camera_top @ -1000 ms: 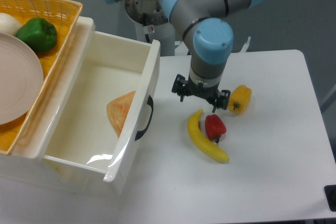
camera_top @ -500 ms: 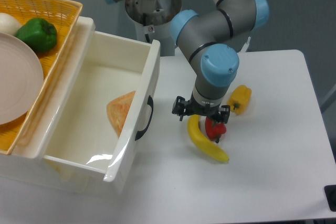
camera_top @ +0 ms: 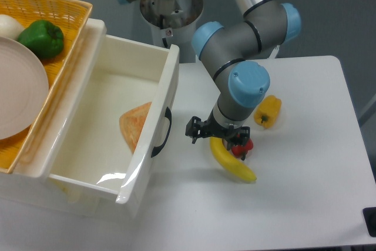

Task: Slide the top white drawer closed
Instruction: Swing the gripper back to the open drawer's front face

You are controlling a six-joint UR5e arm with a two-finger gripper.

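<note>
The gripper [camera_top: 212, 135] hangs over the desk [camera_top: 305, 192], well above the banana [camera_top: 230, 160] and the red pepper [camera_top: 242, 146], with the yellow pepper [camera_top: 267, 111] just beyond. That is the worry: if the arm sinks lower and then sweeps left, it could drag or roll the fruit along, and the banana might end up between it and the drawer front. A push landing on the curved black handle [camera_top: 161, 132] rather than the flat panel could also slip off or skew the box. The top white drawer [camera_top: 144, 127] is pulled far out at the left of the desk, open, with an orange wedge-shaped thing [camera_top: 135, 126] lying inside. Its front stands left of the fingers, near but not touching. The fingers are open; they hold nothing I can see.
</note>
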